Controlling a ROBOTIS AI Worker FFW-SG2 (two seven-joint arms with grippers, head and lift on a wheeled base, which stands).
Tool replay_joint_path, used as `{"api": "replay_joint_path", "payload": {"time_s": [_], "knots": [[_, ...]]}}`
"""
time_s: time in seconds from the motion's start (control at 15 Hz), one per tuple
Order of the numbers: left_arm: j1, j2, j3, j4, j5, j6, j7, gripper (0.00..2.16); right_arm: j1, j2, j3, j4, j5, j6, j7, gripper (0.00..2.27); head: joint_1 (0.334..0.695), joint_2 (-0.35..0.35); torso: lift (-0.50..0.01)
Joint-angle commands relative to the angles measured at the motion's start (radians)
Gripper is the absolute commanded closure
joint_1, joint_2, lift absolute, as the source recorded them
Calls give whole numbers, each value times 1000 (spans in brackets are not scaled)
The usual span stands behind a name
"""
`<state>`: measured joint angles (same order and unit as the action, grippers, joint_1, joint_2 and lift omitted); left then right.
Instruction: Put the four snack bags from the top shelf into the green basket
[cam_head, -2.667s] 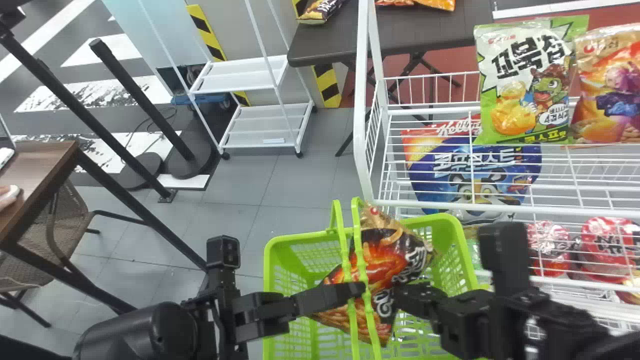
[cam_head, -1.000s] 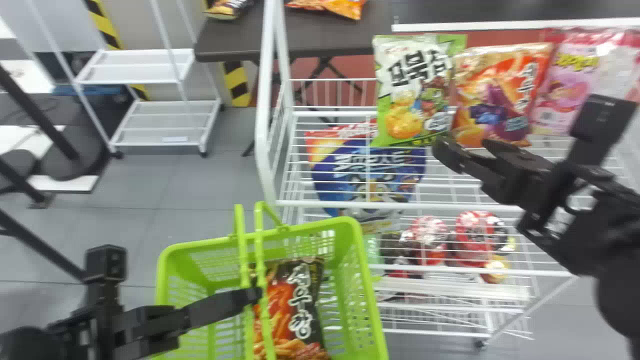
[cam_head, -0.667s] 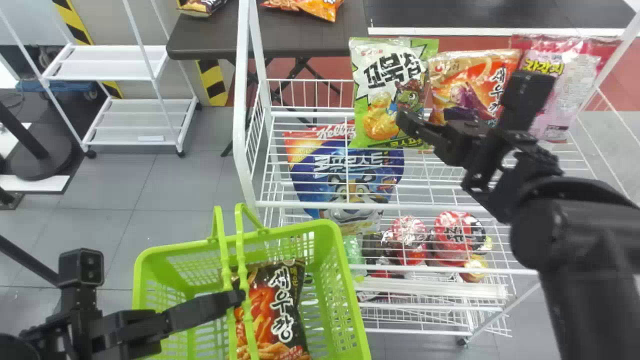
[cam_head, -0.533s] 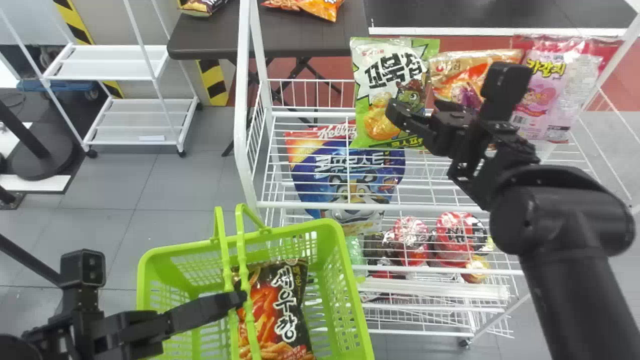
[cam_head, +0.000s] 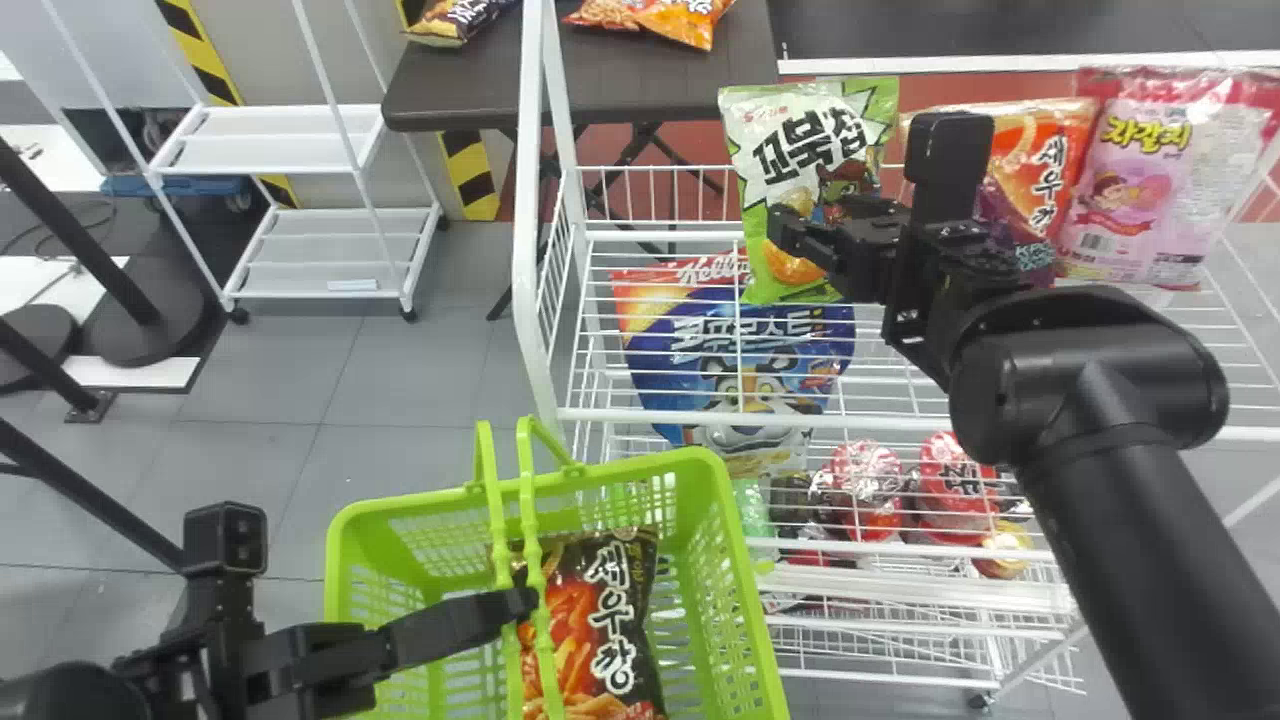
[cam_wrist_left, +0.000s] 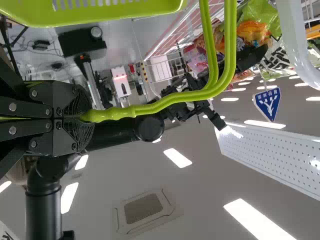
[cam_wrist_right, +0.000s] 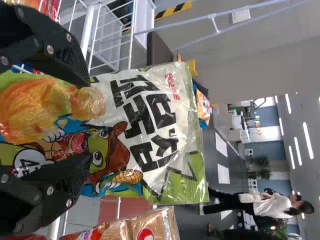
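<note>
Clamping the green basket (cam_head: 715, 530) by its handles (cam_head: 535, 500), our left gripper (cam_head: 525, 598) has its fingers pressed together on them, and in the left wrist view the two green bars run out from between the ridged pads (cam_wrist_left: 82, 134). Inside the basket lies one snack bag, the black and red bag (cam_head: 610, 620), its printed front facing up.

Our right gripper (cam_head: 808, 214) is at the top shelf, in front of the green and white bag (cam_head: 795, 145). Its fingers stand apart, and the right wrist view shows them over the bag's front, with part of the bag visible between them; we cannot tell whether either one touches it. Beside that bag, the orange bag (cam_head: 1050, 180) stands partly behind our right gripper, and next to it is the pink bag (cam_head: 1140, 190).

On the white wire rack (cam_head: 545, 350), below those three, we see a large blue bag (cam_head: 740, 375), with red packages (cam_head: 865, 480) lower down. Behind the rack, two more snack bags (cam_head: 690, 20) lie on a dark table (cam_head: 660, 90).
</note>
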<state>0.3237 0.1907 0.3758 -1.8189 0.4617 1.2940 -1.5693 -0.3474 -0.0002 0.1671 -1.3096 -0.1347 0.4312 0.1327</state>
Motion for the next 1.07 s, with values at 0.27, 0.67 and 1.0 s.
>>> {"api": "replay_joint_path", "payload": {"time_s": [0.27, 0.67, 1.0], "knots": [[0, 1, 0, 4, 2, 0, -11, 2145, 22, 1, 8, -31, 24, 50, -19, 2253, 695, 95, 0], [2, 3, 5, 9, 2, 0, -11, 2145, 97, 1, -3, -175, 24, 59, -2, 2253, 695, 97, 0], [-3, 7, 9, 13, 3, 0, -11, 2145, 315, -1, -11, -586, 0, 268, 22, 2253, 695, 120, 0]]}}
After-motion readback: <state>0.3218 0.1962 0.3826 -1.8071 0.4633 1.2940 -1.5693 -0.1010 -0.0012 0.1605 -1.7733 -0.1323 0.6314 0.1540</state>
